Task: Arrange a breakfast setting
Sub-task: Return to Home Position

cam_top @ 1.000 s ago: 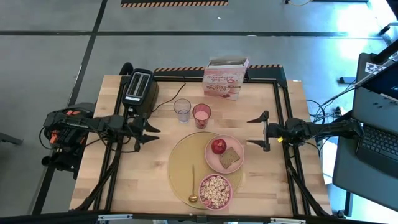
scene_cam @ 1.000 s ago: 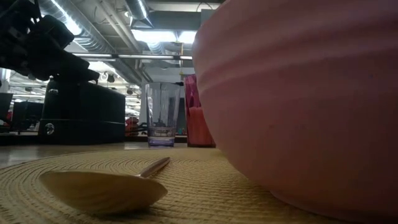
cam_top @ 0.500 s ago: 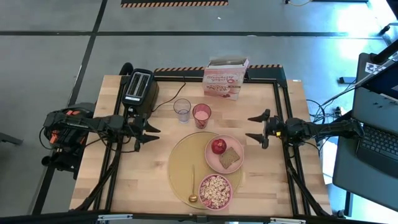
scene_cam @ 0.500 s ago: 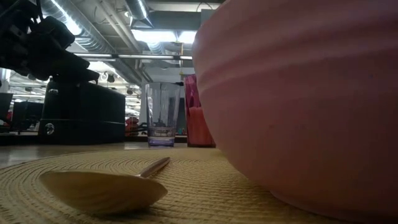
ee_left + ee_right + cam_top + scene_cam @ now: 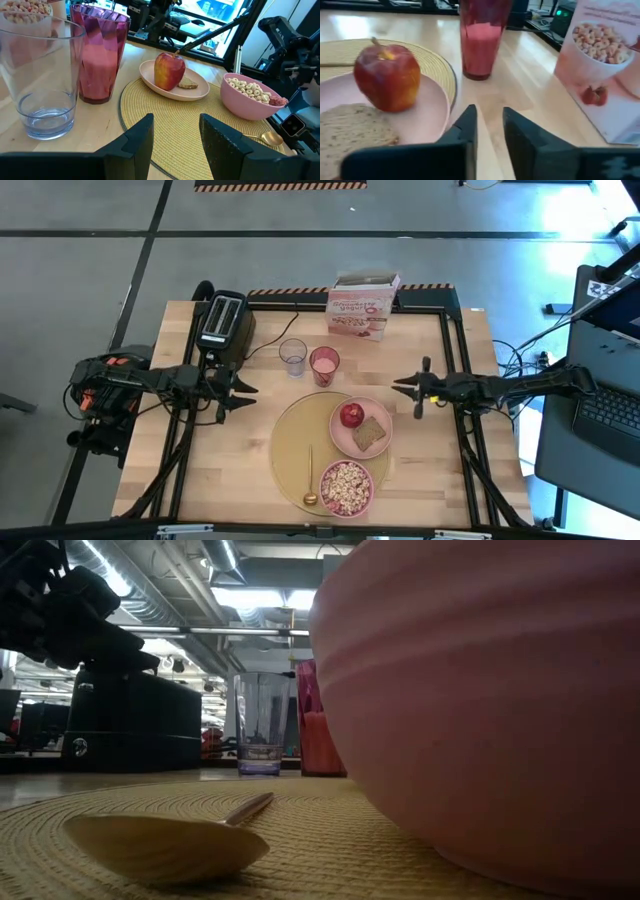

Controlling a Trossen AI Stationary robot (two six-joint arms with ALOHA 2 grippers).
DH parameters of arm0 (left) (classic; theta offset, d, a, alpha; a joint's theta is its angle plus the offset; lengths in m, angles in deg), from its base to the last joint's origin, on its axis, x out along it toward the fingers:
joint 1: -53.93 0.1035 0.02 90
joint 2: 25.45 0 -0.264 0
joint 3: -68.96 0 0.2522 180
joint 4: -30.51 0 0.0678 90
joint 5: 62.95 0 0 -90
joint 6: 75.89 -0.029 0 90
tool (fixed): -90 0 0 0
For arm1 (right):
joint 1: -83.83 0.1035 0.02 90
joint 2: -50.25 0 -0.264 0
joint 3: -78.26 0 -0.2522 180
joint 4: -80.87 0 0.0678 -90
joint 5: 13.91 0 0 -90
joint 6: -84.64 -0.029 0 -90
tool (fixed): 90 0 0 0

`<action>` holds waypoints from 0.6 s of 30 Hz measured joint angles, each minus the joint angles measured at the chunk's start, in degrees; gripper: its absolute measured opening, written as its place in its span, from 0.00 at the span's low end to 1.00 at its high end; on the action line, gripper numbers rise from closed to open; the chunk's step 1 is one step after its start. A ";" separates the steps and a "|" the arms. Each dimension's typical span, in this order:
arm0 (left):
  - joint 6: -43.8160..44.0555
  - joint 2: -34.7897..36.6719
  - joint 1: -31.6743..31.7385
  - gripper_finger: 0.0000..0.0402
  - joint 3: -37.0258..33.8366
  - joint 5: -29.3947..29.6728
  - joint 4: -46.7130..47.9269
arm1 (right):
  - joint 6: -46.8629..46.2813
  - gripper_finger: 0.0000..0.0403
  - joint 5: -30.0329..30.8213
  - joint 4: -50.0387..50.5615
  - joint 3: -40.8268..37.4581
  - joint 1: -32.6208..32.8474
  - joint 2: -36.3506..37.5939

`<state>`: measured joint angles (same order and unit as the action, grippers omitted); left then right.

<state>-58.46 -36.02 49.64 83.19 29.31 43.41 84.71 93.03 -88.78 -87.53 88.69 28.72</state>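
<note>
A round tan placemat (image 5: pixel 290 430) lies at the middle of the table. On it rest a pale pink plate (image 5: pixel 380 418) carrying a red apple (image 5: pixel 351 415) and a toast slice (image 5: pixel 370 435), a pink bowl (image 5: pixel 346 487) of cereal, and a gold spoon (image 5: pixel 310 475) lying flat. My right gripper (image 5: pixel 403 385) hovers right of the plate, its fingers (image 5: pixel 465 135) drawn almost together on nothing. Left of the placemat, my left gripper (image 5: pixel 240 395) stands open and empty, as its own wrist view (image 5: pixel 176 135) shows.
A clear glass (image 5: pixel 292 356) and a pink glass with pink drink (image 5: pixel 324 365) stand just beyond the placemat. A black toaster (image 5: pixel 222 322) sits at the far left, and a cereal box (image 5: pixel 362 308) at the far edge. Bare wood lies near the front left.
My right gripper has shut its fingers from wide apart to nearly together, on nothing, and has crept a little toward the table's left, toward the plate. The left arm and all the table things have kept still.
</note>
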 joint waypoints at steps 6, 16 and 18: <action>0.00 0.00 0.00 0.38 0.00 0.01 0.00 | 2.91 0.24 -0.61 0.04 0.00 0.00 -0.75; 0.00 0.00 0.00 0.38 0.00 0.00 0.00 | 3.29 0.25 -2.08 0.13 0.00 0.00 -0.75; 0.00 0.00 0.00 0.38 0.00 0.02 0.00 | 3.29 0.25 -2.09 0.13 0.00 0.00 -0.75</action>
<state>-58.46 -36.02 49.64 83.19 29.34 43.41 88.00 90.94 -88.65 -87.53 88.69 27.96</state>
